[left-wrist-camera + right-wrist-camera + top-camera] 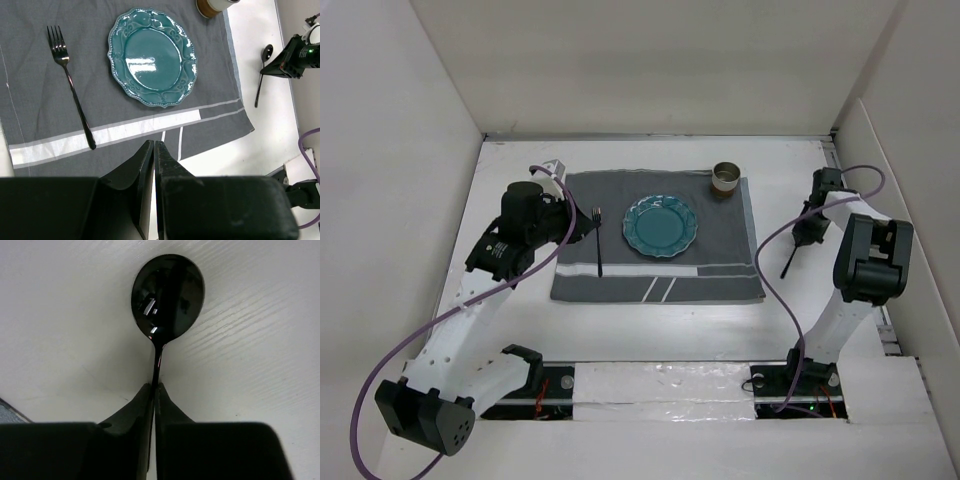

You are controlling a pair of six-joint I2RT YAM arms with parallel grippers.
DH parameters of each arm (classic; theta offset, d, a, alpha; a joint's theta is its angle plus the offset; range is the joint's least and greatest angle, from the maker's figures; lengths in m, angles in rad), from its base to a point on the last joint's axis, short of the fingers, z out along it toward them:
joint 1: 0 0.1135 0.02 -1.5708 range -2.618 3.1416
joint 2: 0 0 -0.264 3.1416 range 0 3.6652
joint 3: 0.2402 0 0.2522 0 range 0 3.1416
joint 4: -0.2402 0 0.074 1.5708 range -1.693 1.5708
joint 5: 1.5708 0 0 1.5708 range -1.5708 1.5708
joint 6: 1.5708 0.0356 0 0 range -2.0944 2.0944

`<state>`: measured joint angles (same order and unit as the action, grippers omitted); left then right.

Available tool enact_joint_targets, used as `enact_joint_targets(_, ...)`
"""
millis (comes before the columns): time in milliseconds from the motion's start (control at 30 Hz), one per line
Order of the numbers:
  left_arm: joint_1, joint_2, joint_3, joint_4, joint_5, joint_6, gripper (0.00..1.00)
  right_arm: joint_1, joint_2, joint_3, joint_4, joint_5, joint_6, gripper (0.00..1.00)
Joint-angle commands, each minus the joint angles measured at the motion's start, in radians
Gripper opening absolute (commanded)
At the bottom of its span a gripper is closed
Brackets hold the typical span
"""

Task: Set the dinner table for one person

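Right gripper (154, 388) is pinched together on the handle of the black spoon (167, 295), down on the white dinner table (650, 325), well right of the striped grey mat (720, 270). Your left gripper (153, 145) is closed on nothing, high over the mat's left part. Fork (70, 85) lies left of the teal plate (152, 57), cup (727, 179) at the far corner. Spoon step, I'd say: next you lift it, carry it left and lay it just right of the plate.
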<state>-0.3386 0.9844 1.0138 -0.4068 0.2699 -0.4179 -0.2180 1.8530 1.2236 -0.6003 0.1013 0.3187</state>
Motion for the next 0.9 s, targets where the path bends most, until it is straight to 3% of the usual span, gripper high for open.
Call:
enact_joint_targets(0,-0.002,-0.016,-0.003,0.031,-0.018,0.016,0.03,0.028,0.032,0.027,-0.046,0.024,-0.01,0.02)
enact_joint_targets(200,-0.002,-0.01,-0.007,0.031,-0.026,0.014,0.03,0.069,-0.035,0.028,-0.053,0.112,-0.004,0.0)
enact_joint_targets(333,-0.002,0.002,-0.011,0.036,-0.026,0.005,0.03,0.132,-0.171,0.071,-0.087,0.13,-0.01,0.0)
enact_joint_targets(400,-0.002,0.011,-0.012,0.043,-0.02,-0.005,0.03,0.209,-0.201,0.124,-0.127,0.137,-0.018,0.0)
enact_joint_targets(433,-0.002,0.025,-0.011,0.054,-0.011,-0.021,0.03,0.304,-0.228,0.152,-0.151,0.118,-0.03,0.0)
enact_joint_targets(700,-0.002,0.056,-0.007,0.089,0.0,-0.061,0.07,0.552,-0.174,0.232,-0.148,0.017,-0.044,0.0)
enact_joint_targets(867,-0.002,0.065,0.002,0.088,-0.011,-0.074,0.14,0.614,-0.055,0.292,-0.118,-0.011,-0.044,0.0)
